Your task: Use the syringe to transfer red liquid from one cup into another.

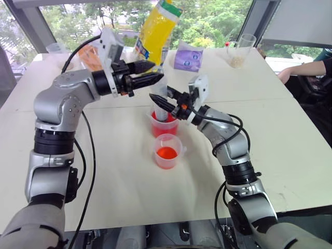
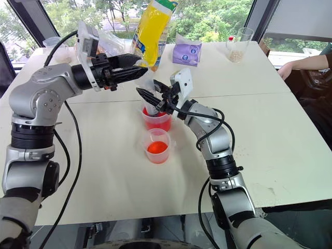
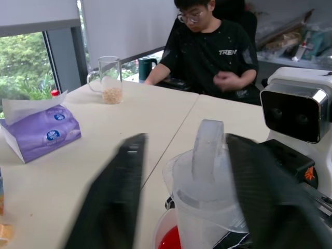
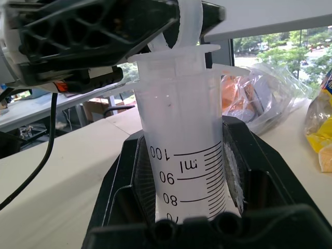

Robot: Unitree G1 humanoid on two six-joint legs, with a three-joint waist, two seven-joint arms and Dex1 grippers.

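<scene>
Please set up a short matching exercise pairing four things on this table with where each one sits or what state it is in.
Things:
1. syringe
2. handled beaker
3. handleless cup
4. purple tissue pack

Places or states:
A. nearest the robot, red liquid in its bottom
B. on the far side of the table, beside the yellow bag
C. clamped upright in the right gripper
D. holds red liquid, with the syringe standing in it

Pairs: 1-C, 2-A, 3-D, 4-B
</scene>
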